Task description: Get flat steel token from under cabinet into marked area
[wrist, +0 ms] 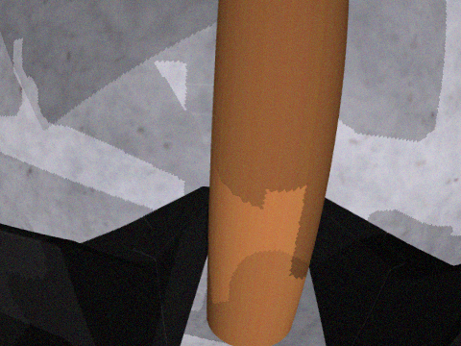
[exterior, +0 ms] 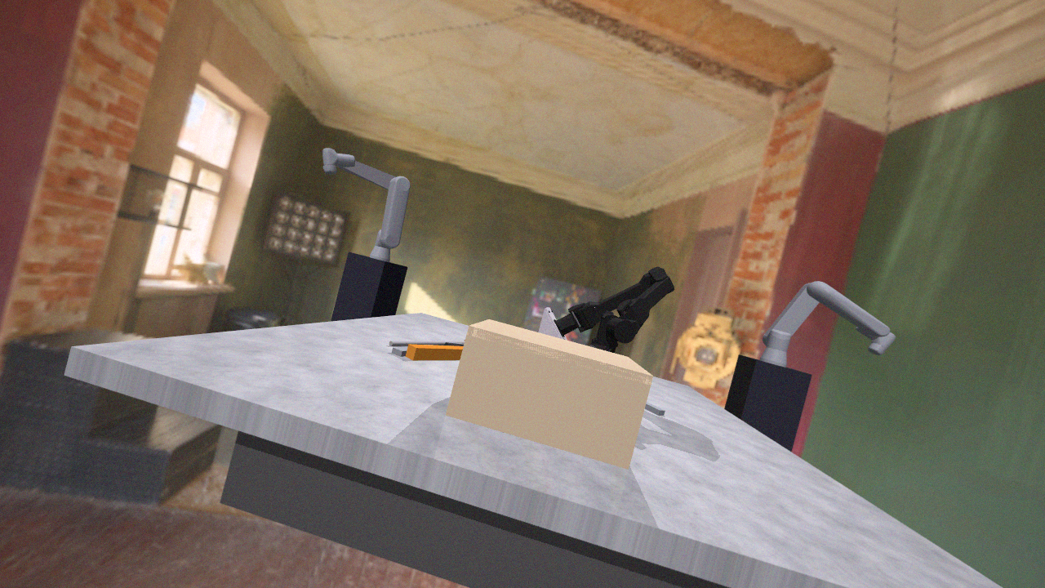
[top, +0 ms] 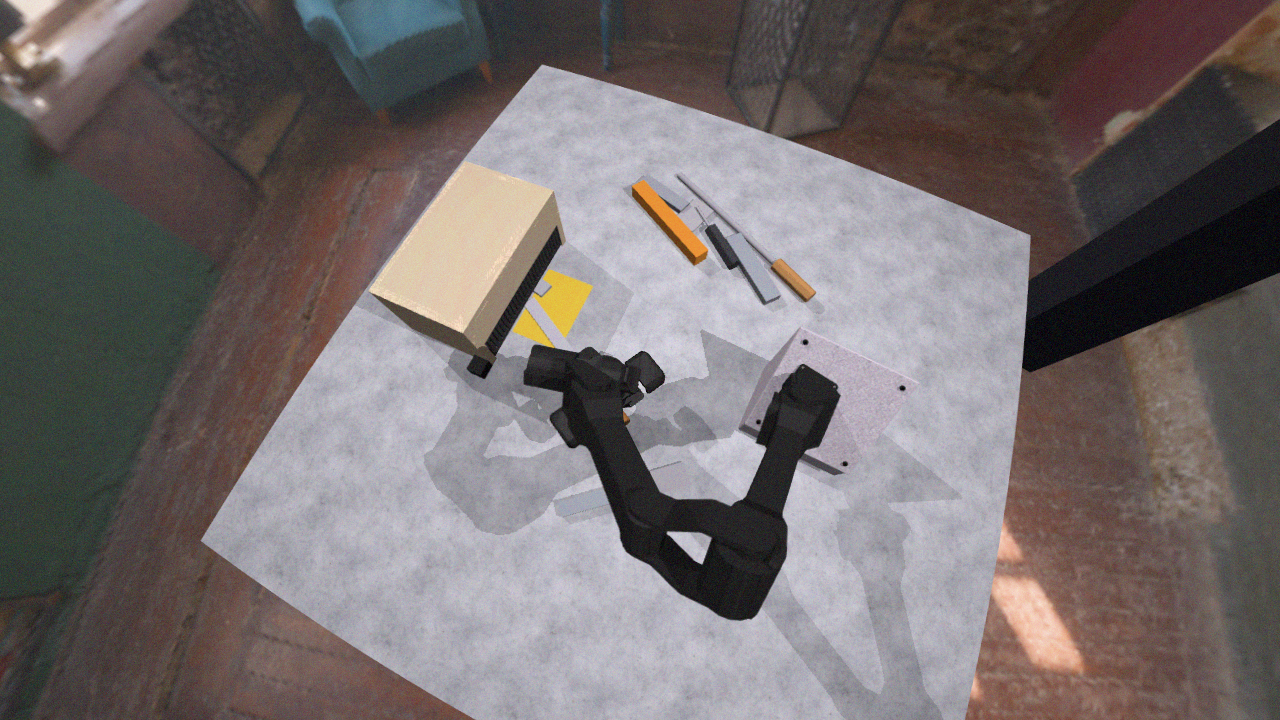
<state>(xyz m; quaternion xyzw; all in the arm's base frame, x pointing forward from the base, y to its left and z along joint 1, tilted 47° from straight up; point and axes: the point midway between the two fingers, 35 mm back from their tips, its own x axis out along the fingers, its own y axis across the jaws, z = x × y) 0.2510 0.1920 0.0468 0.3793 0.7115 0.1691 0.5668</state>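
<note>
claw [wrist: 256, 302] pinching orange handle [wrist: 276, 135]; near cabinet [top: 465, 255]; yellow area [top: 563, 300]

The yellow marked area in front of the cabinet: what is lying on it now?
On the yellow marked area, top view, lie a small grey flat piece near the cabinet, possibly the token, and a grey strip running toward the gripper. The gripper covers the strip's near end.
</note>
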